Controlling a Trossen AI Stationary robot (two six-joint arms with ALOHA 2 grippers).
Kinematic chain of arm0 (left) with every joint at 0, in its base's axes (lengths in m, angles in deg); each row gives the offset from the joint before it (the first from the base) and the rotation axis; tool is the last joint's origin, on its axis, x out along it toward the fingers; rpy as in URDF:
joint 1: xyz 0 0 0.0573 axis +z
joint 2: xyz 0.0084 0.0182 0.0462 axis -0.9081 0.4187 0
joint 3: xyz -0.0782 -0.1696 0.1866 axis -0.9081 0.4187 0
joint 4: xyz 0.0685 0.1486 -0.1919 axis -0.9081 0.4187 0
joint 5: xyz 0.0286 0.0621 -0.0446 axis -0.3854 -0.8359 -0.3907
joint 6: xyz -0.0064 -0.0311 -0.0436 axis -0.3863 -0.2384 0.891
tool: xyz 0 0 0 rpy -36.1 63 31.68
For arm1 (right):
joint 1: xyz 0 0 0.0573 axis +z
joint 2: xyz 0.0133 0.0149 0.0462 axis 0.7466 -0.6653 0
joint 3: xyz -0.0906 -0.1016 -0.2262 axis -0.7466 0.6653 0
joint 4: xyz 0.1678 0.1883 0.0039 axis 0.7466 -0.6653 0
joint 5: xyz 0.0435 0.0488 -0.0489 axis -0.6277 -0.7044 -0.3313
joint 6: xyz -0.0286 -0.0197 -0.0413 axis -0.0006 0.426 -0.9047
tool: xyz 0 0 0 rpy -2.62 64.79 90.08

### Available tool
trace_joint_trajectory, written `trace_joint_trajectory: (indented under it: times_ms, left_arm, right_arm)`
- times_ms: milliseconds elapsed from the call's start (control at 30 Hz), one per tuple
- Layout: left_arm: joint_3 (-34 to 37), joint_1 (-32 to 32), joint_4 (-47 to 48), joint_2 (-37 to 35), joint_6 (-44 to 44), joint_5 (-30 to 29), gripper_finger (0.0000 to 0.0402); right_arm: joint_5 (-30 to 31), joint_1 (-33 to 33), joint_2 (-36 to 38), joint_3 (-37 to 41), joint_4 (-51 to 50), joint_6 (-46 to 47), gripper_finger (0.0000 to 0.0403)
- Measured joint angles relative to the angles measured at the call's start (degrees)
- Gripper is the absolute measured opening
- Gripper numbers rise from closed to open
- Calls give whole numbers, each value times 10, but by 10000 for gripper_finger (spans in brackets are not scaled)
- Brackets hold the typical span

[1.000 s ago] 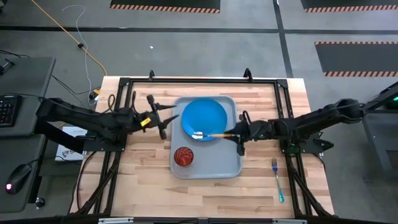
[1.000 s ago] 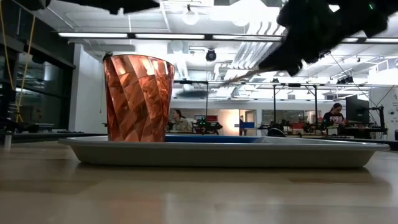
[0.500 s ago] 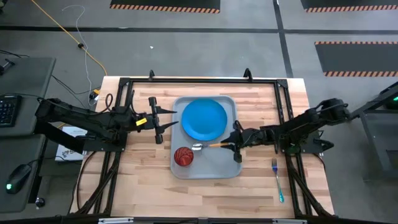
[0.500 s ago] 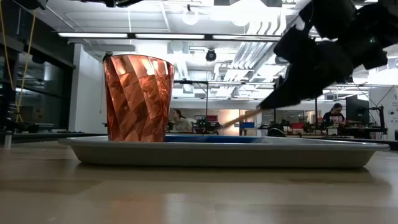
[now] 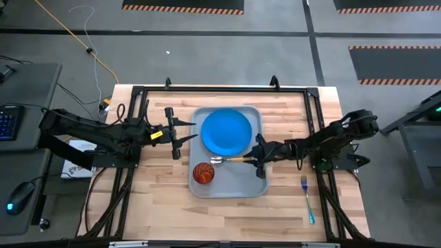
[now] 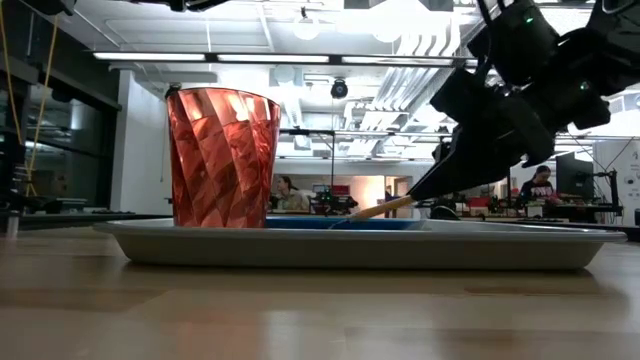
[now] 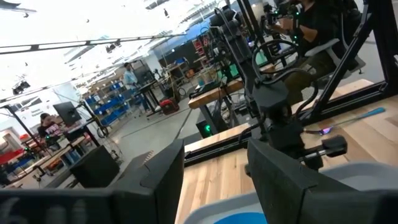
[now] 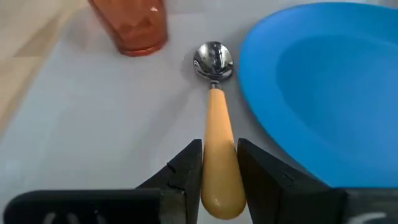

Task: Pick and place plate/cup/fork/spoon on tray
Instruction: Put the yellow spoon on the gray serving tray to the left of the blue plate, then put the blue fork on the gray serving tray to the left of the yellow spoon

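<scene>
The pale grey-blue tray (image 5: 247, 184) lies mid-table. On it rest the blue plate (image 5: 226, 131) at the far end and the red cup (image 5: 202, 173) upright at the near left corner. My right gripper (image 5: 257, 159) is shut on the orange-handled spoon (image 5: 231, 160), low over the tray between plate and cup; its silver bowl (image 8: 213, 60) points toward the cup (image 8: 130, 23). The teal-handled fork (image 5: 307, 200) lies on the table right of the tray. My left gripper (image 5: 178, 134) is open and empty, raised left of the tray. My right gripper pinches the spoon's orange handle near its free end (image 8: 219, 180) between its two fingers. The fingers come from the table's right, slanting down, and lie along the spoon. The spoon tilts bowl-down; in the low view (image 6: 378, 209) the bowl end dips behind the tray's rim.
A black frame (image 5: 220, 89) runs around the table's far side and flanks. Bare wood lies near the front edge. People sit at benches in the room behind (image 6: 540, 186).
My right gripper has gone down and toward the table's near edge with the spoon, from over the plate's near rim to the tray floor between plate and cup. The spoon's bowl end has sunk toward the tray.
</scene>
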Motion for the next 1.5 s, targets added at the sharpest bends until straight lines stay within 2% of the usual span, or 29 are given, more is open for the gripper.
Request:
trace_joint_trajectory:
  times_ms: [200, 367, 567, 767, 867, 1067, 1267, 1333, 1500]
  left_arm:
    - [0, 0, 0, 0, 0, 0, 168]
    - [0, 0, 0, 0, 1, 0, 168]
    - [0, 0, 0, 0, 0, 0, 168]
    - [0, 0, 0, 0, 0, 0, 168]
    - [0, 0, 0, 0, -8, -1, 168]
    - [0, 0, 0, 0, -34, -11, 168]
    - [0, -2, 5, 0, -9, -12, 168]
    - [0, -2, 5, 0, 5, -12, 168]
    - [0, -2, 8, 0, 10, -12, 168]
  right_arm:
    - [-1, -24, 0, 0, -16, 16, 99]
    - [-27, -36, 0, 0, -32, 22, 100]
    - [-28, -36, 1, 0, -13, 29, 101]
    - [-30, -35, 18, -19, -19, -6, 93]
    - [-30, -31, 55, -55, -77, -32, 86]
    - [-22, -32, 138, -156, -267, -48, 83]
    - [28, -32, 156, -253, -399, -57, 83]
    - [49, -32, 156, -277, -433, -69, 83]
    - [79, -32, 155, -301, -440, -85, 83]
